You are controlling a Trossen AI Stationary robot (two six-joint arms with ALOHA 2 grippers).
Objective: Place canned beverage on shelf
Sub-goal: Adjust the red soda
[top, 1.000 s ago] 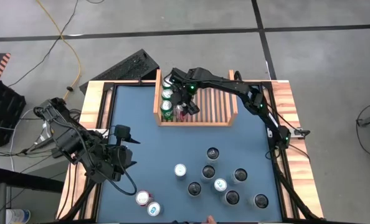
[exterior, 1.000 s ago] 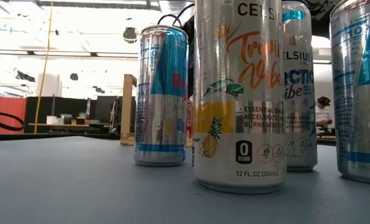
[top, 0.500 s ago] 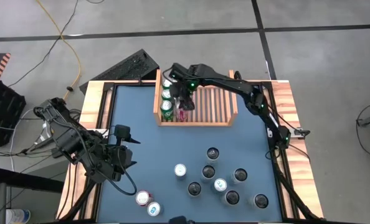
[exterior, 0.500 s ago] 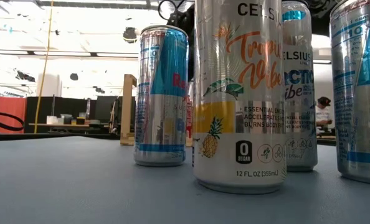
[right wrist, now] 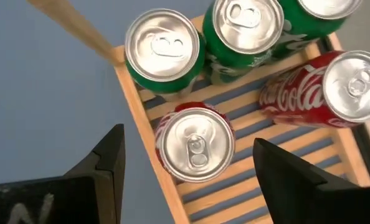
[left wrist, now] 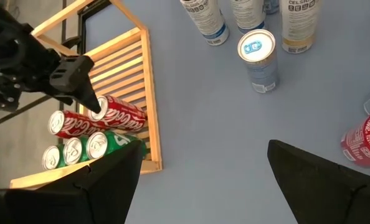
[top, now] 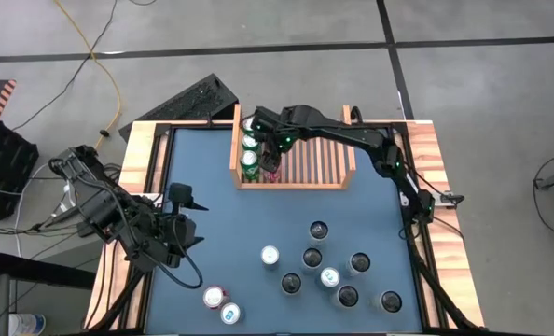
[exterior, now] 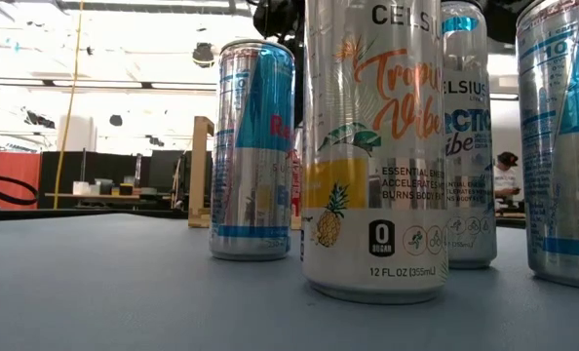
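The right gripper (right wrist: pixel 188 168) hung spread above a red can (right wrist: pixel 194 143) (glossy aluminium top) standing in the slatted light-wood shelf (top: pixel 338 177) beside three green cans (right wrist: pixel 163 53). The left gripper (left wrist: pixel 200 180), also spread, waited over the blue tabletop (top: pixel 230 219).

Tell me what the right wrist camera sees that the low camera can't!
Only the right wrist view looks down on the tops of the green cans and red cans standing in the shelf, with the open right gripper above them. Only the low view shows the tall Celsius can, a blue-and-silver can and a person far behind. Both show the blue table.
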